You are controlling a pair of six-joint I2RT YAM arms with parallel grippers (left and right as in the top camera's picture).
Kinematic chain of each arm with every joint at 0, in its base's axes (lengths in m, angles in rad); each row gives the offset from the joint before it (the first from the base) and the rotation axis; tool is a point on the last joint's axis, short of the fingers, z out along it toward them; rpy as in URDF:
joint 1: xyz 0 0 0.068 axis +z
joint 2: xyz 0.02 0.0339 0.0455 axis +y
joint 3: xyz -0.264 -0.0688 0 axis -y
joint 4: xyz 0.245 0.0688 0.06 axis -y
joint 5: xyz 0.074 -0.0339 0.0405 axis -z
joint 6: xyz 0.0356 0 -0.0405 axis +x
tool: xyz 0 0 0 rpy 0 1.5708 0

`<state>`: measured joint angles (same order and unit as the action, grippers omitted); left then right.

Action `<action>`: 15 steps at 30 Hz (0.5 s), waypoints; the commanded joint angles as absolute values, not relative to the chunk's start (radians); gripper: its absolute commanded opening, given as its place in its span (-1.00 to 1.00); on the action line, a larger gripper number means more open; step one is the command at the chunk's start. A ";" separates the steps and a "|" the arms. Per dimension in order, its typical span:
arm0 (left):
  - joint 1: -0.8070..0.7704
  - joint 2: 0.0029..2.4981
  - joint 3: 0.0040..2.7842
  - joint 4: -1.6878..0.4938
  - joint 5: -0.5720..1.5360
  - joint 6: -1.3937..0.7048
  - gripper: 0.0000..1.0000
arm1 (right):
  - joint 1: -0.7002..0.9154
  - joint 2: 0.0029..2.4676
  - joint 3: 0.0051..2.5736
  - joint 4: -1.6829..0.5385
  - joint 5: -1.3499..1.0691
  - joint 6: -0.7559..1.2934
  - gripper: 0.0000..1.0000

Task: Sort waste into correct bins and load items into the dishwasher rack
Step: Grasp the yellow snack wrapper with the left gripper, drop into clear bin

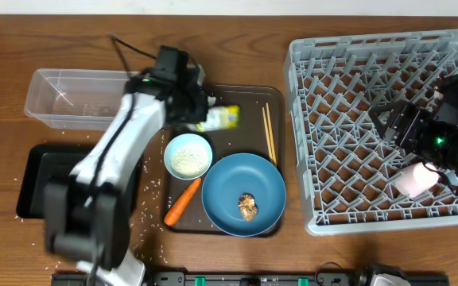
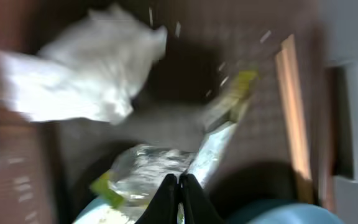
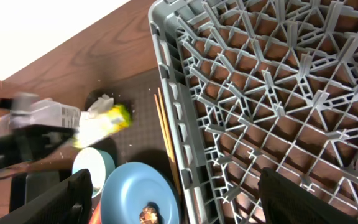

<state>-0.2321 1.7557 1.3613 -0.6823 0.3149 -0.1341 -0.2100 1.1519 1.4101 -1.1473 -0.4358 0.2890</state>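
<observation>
My left gripper [image 1: 191,111] is shut on the yellow-green snack wrapper [image 1: 223,117] at the back of the brown serving tray [image 1: 277,99]. The left wrist view is blurred: the wrapper [image 2: 148,168] lies against the closed fingertips [image 2: 179,186], with the crumpled white napkin [image 2: 86,68] beyond. The tray holds a pale-blue bowl [image 1: 188,155], a carrot [image 1: 181,202], chopsticks [image 1: 269,131] and a blue dish [image 1: 233,179] with a brown lump [image 1: 248,206]. My right gripper [image 1: 392,123] hangs open over the grey dishwasher rack [image 1: 356,71], empty. A pale-pink cup [image 1: 416,179] sits in the rack.
A clear tub [image 1: 70,99] stands at the back left, and a black tray [image 1: 34,179] is in front of it, partly under the left arm. Loose rice grains [image 1: 153,187] are scattered on the wood beside the serving tray.
</observation>
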 commanded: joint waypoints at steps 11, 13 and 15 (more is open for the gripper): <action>0.028 1.564 1.390 -0.736 0.025 -0.353 -0.88 | -0.203 1.152 1.411 -1.148 -0.434 0.302 0.57; 0.070 1.587 1.390 -0.718 0.025 -0.375 -0.88 | -0.203 1.152 1.411 -1.147 -0.434 0.303 0.57; 0.102 1.615 1.390 -0.682 0.025 -0.375 -0.88 | -0.203 1.152 1.411 -1.145 -0.434 0.303 0.57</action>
<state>0.0666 1.5772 1.3872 -0.7055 0.0551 -0.3134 -0.2100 1.1519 1.4101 -1.1469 -0.4358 0.2890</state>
